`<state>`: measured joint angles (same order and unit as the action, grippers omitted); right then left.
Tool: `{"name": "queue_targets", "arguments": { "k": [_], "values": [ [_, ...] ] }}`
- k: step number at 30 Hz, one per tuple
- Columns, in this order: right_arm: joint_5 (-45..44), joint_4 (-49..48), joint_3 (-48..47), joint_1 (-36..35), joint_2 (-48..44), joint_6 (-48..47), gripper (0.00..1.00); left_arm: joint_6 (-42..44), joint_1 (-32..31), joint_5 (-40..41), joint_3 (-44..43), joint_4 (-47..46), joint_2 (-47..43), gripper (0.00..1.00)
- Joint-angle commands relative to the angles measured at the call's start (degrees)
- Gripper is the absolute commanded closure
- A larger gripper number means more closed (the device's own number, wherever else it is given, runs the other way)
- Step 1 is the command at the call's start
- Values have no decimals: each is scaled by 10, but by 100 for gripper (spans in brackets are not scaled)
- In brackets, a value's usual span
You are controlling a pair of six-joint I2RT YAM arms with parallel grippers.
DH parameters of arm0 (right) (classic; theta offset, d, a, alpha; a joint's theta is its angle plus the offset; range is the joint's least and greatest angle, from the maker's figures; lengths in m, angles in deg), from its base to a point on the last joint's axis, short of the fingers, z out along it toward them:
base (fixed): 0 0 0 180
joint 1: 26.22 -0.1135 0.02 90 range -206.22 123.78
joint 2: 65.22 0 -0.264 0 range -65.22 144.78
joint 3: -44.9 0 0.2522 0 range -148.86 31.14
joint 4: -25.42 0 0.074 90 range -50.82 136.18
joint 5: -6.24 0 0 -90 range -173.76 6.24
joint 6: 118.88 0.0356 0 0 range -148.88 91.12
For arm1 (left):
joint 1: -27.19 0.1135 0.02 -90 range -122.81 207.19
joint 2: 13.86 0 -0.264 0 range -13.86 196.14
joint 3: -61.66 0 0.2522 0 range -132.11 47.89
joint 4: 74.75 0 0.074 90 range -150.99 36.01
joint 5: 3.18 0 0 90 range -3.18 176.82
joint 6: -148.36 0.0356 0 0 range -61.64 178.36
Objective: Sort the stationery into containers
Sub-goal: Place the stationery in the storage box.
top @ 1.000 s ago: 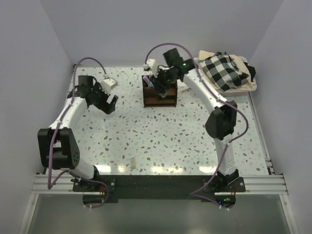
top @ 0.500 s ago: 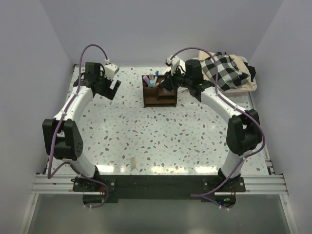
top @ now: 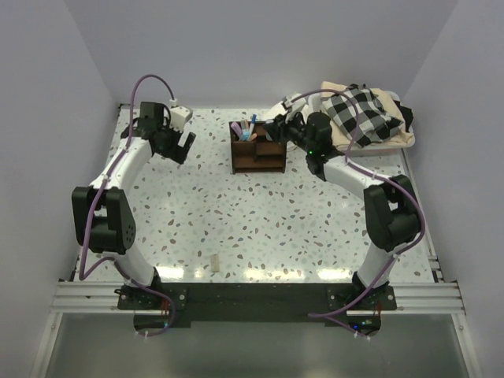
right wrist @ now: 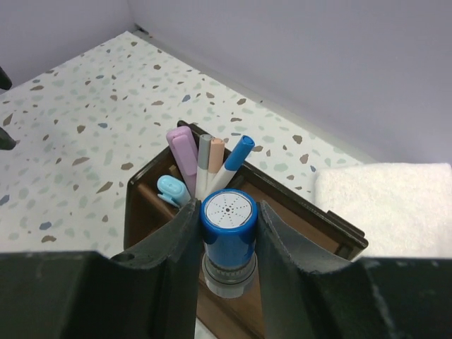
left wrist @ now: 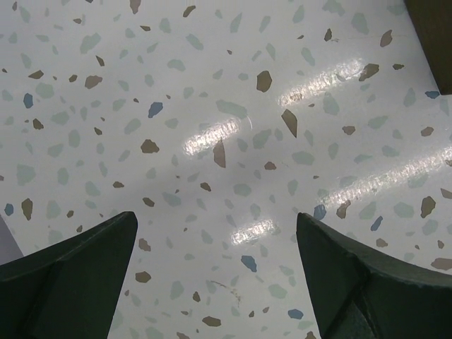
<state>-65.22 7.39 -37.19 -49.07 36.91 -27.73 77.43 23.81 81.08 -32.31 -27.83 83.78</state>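
Observation:
The dark brown wooden organizer (top: 256,151) stands at the back middle of the table. It holds a purple marker (right wrist: 182,158), a blue-capped pen (right wrist: 237,157), a peach pen and a light blue piece (right wrist: 171,189). My right gripper (right wrist: 227,212) is shut on a stubby blue cylinder (right wrist: 228,236) with a white end face, just above the organizer's (right wrist: 152,205) near right part. In the top view it (top: 279,131) sits at the organizer's right side. My left gripper (left wrist: 217,219) (top: 179,144) is open and empty above bare table, left of the organizer. A stubby beige piece (top: 213,263) lies near the front edge.
A white bin with a checkered cloth (top: 365,113) stands at the back right, close behind my right arm. A white towel (right wrist: 392,205) shows right of the organizer. A dark corner of the organizer (left wrist: 432,35) is at the left wrist view's top right.
My right arm has moved up and back, shifting its gripper from over the organizer's middle to its right side. My left gripper has moved toward the back.

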Motion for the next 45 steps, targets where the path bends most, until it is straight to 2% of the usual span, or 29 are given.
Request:
{"name": "queue_targets", "arguments": {
  "k": [1,6,12,39,40,42,43,45],
  "values": [
    [-43,-176,31,-8,7,1,100,-2,6,-5,15,-43,-33,0],
    [-37,-258,67,-17,18,-42,100,-1,11,-2,22,-59,-26,0],
    [-43,-310,80,-26,44,-79,100,-1,14,-1,21,-61,-13,0],
    [-69,-326,65,-40,134,-71,100,-6,20,-22,2,-84,38,0],
    [-69,-326,65,-42,134,-71,89,-6,20,-23,4,-84,38,0],
    [-70,-328,65,-41,135,-72,77,-6,20,-24,4,-85,36,0],
    [-70,-329,66,-41,135,-73,65,-5,20,-24,5,-85,35,0],
    [-73,-331,68,-42,134,-74,58,-5,20,-24,6,-86,33,0]
  ]
}}
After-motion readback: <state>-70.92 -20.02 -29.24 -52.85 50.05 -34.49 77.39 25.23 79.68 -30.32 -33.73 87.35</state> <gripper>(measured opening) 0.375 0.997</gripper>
